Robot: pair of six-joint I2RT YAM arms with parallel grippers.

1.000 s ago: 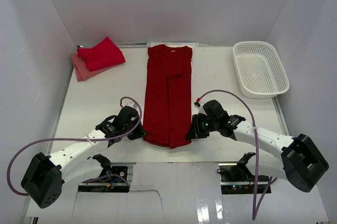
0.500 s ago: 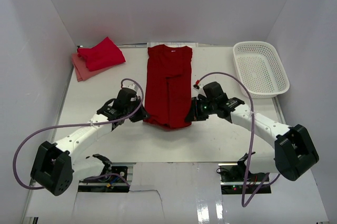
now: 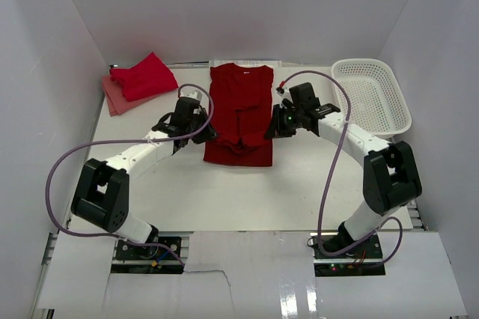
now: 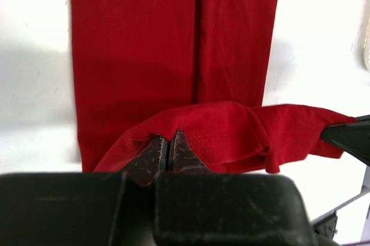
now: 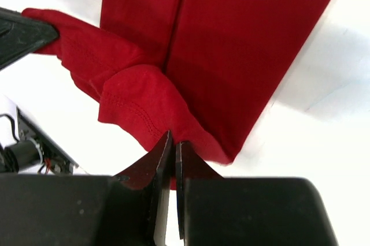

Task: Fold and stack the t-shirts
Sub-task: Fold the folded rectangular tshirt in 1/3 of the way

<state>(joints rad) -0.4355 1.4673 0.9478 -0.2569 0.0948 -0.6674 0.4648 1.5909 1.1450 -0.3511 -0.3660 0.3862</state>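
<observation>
Two are being counted as done: a folded red t-shirt [image 3: 146, 76] is lying on the salmon-pink t-shirt [image 3: 114, 102], far left of the table [image 3: 314, 177]. The dark red t-shirt [image 3: 239, 98] at centre is being worked: sides are folded in, crosswise fold judged underway, stacking left. Its near hem [image 4: 231, 130] is being pinched at opposite corners, left gripper [image 4: 167, 145] and right gripper [image 5: 172, 142] both clamped tight on cloth.

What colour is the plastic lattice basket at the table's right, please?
The plastic lattice basket is white, clearest in the top external view.
</observation>
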